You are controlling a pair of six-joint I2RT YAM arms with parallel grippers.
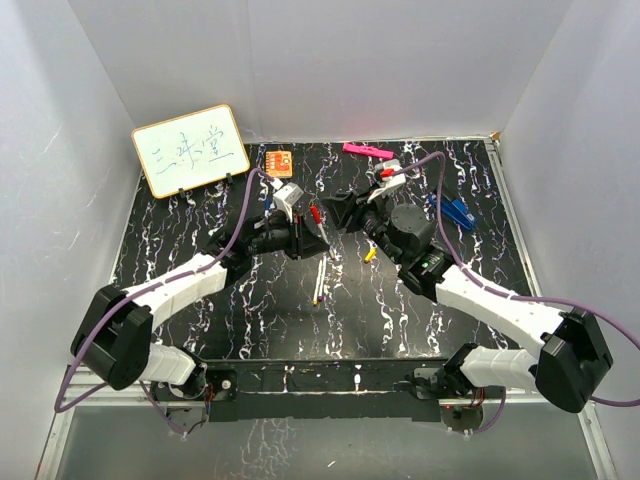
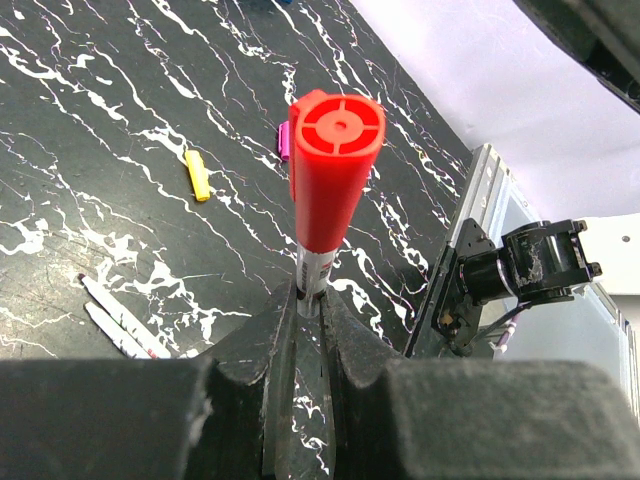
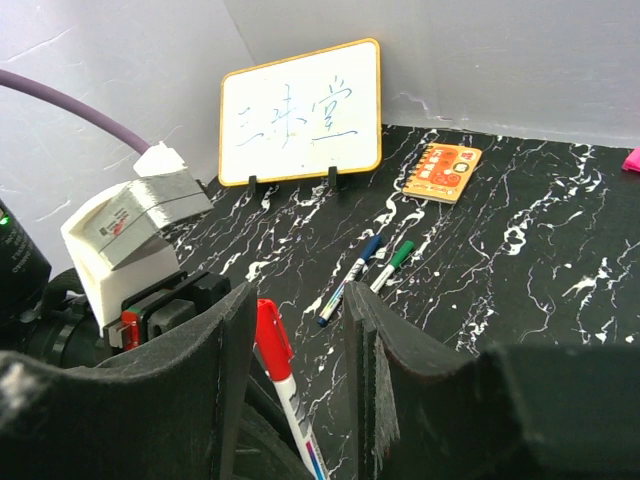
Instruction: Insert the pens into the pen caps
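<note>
Left claw [image 2: 310, 300]: narrow, pinched on the white barrel of a marker pen [image 2: 312, 272]. The pen stands out from between its fingertips. A red cap [image 2: 335, 170] sits on the pen's far end, and we see the cap's round end face from the wrist.

Right claw [image 3: 300, 308]: jaws parted, facing the left claw tip to tip. The red cap lies just beyond its fingertips, close to the finger on the left of the wrist view. There is open space between the cap and the other finger. We cannot tell whether the cap touches the near finger.

Ahead of the left claw on the black marbled table [image 2: 90, 120]:
- A yellow cap [image 2: 197, 174] lies ahead and to the left of the fingertips, apart from everything else.
- A purple cap [image 2: 284, 142] lies farther ahead, partly hidden behind the red cap.
- Two loose white pens [image 2: 115, 315] lie side by side, off to the left and close to the claw's body.

Ahead of the right claw:
- A blue-capped pen [image 3: 350, 280] and a green-capped pen [image 3: 392, 265] lie side by side just past the fingertips.
- Farther on, an orange notepad [image 3: 443, 172] lies flat.
- A yellow-framed whiteboard [image 3: 300, 110] with blue writing stands propped beside the notepad, against the back wall.
</note>
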